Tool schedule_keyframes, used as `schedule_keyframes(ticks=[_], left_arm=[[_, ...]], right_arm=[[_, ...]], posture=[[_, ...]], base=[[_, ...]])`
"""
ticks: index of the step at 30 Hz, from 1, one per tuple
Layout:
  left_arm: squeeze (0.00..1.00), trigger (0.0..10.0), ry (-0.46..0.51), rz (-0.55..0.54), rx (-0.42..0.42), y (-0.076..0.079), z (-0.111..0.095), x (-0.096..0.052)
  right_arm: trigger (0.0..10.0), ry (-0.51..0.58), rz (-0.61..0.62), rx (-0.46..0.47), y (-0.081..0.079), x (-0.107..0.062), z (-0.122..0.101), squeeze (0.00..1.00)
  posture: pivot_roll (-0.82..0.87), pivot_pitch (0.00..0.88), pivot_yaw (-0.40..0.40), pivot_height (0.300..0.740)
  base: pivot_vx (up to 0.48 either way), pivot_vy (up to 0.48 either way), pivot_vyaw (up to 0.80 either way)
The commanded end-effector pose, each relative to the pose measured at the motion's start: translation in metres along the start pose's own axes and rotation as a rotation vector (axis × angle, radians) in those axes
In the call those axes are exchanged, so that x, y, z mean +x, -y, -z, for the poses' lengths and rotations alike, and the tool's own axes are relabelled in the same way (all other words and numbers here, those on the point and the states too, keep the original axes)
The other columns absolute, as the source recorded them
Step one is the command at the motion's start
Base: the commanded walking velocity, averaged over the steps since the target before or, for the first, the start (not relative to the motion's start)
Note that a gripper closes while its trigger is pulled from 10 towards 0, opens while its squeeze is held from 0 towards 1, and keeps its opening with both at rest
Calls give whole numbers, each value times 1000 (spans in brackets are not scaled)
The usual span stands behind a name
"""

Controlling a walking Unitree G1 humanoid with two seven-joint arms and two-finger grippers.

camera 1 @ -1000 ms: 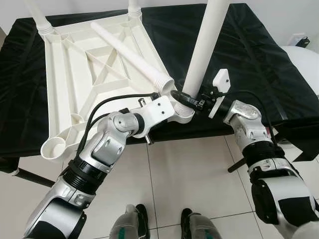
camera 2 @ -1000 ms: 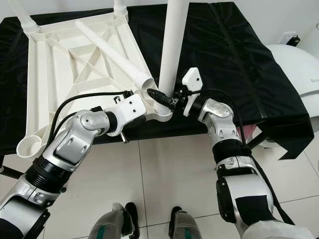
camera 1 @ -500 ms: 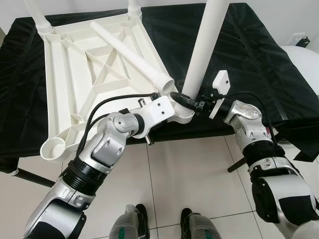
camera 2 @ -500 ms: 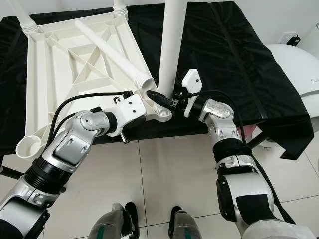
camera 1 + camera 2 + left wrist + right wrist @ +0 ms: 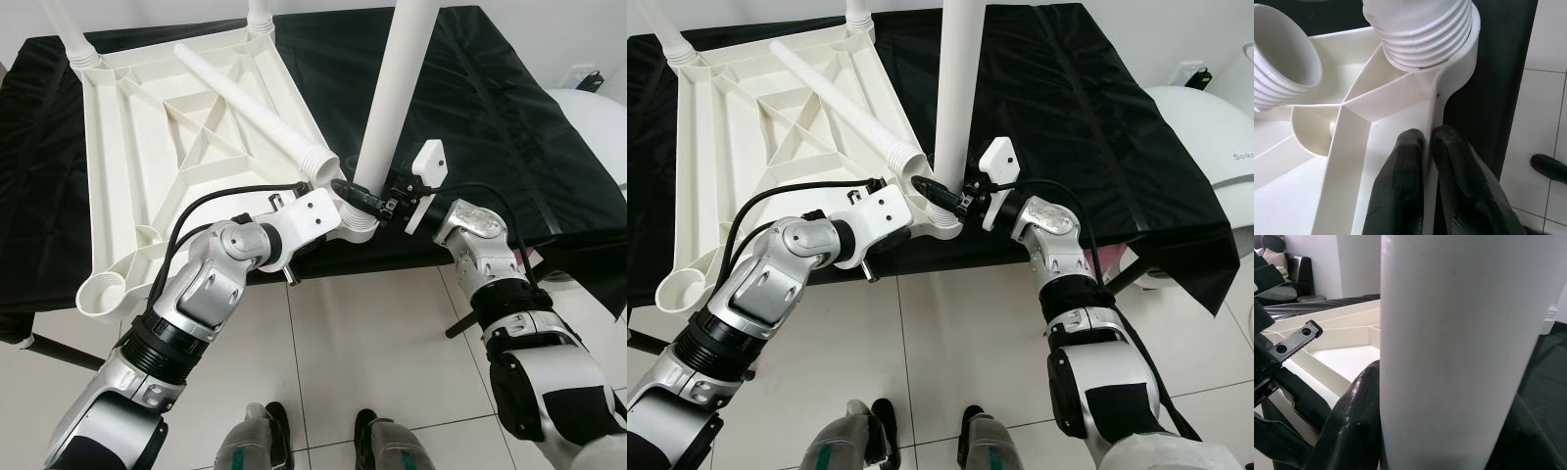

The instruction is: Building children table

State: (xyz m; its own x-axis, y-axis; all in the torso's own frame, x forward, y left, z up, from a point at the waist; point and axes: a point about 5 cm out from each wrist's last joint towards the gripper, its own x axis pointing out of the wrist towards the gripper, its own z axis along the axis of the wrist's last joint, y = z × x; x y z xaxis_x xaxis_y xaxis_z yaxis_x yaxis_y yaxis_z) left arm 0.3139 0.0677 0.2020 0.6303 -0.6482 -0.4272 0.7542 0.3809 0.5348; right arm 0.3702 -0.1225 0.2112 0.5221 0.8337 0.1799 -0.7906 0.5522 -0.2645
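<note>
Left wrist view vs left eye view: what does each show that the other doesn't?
Left wrist: left gripper's fingers pinching the tabletop's edge rib.
Left eye: right gripper clamped on the upright leg, the empty socket.
Both: the loose leg's threaded end, the upright leg's threads seated in the corner socket, the black table, tiled floor.

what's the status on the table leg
Right gripper clamped on upright white leg in corner socket. Left gripper pinching white tabletop rim. Loose leg lies on top.

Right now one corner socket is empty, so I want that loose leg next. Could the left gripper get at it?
Probably not yet: the left gripper is shut on the tabletop rim, though the loose leg lies uncovered nearby.
</note>
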Motion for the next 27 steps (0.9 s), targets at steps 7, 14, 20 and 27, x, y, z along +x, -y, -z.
schedule_keyframes(ticks=[7,14,20,27], left_arm=[[0,10000,-3,90,-6,17,2,5],[0,10000,-1,91,-5,17,1,6],[0,10000,-1,91,-4,17,1,6],[0,10000,-1,91,-4,16,1,6]], right_arm=[[10000,-80,84,64,-3,-13,24,0],[10000,-66,94,56,-5,-13,23,0],[10000,-55,125,53,-6,-16,24,0],[10000,-31,173,51,-8,-18,24,0]], posture=[[-110,214,15,740],[-112,210,15,740],[-112,210,15,740],[-118,214,18,740]], base=[[0,0,0],[0,0,0],[0,0,0],[0,0,0]])
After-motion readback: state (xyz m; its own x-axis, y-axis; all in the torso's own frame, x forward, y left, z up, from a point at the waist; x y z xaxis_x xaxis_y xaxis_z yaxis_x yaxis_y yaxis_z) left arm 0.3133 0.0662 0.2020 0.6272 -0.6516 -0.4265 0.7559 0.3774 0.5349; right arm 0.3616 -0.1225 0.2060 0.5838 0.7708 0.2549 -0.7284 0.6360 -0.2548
